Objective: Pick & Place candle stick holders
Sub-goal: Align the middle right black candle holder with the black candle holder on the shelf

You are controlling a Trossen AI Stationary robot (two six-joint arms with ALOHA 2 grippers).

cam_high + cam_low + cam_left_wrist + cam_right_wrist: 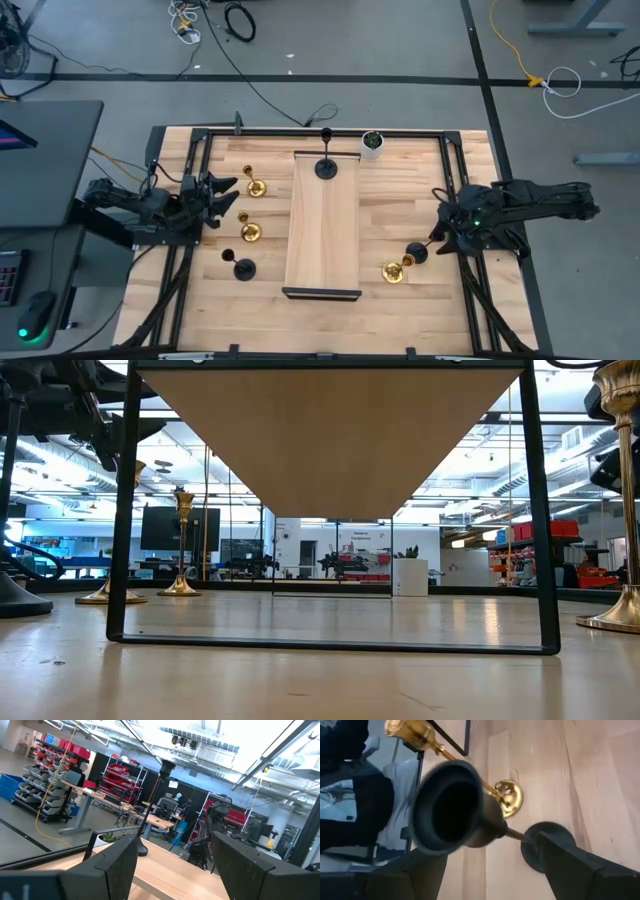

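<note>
- Desk (50, 150): dark top just left of the table, a mouse (35, 318) with a green light at its near end
- Left gripper (222, 197): over the left part of the table, fingers (117, 862) spread apart and holding nothing, pointing toward the board
- Table (410, 215): pale butcher-block wood inside a black frame; in the low view its surface shows light scuffs
- Brass holders, left side: one (256, 186) just beyond the left gripper, one (249, 231) nearer the front, both standing on the table
- Black holder (243, 267): upright, front left, near the board's corner
- Raised board (323, 225): long light-wood shelf on a black frame down the table's middle
- Black holder (326, 165): upright on the far end of the board
- White pot (372, 145): green plant, far edge, right of the board
- Brass holder (393, 271): front right, on the table
- Black holder (417, 252): just beside that brass one, at the right gripper
- Right gripper (440, 240): fingers (580, 865) set apart on either side of the black holder's cup, not closed on it
- Room: grey floor with cables behind the table; shelving, screens and ceiling lights beyond
</note>
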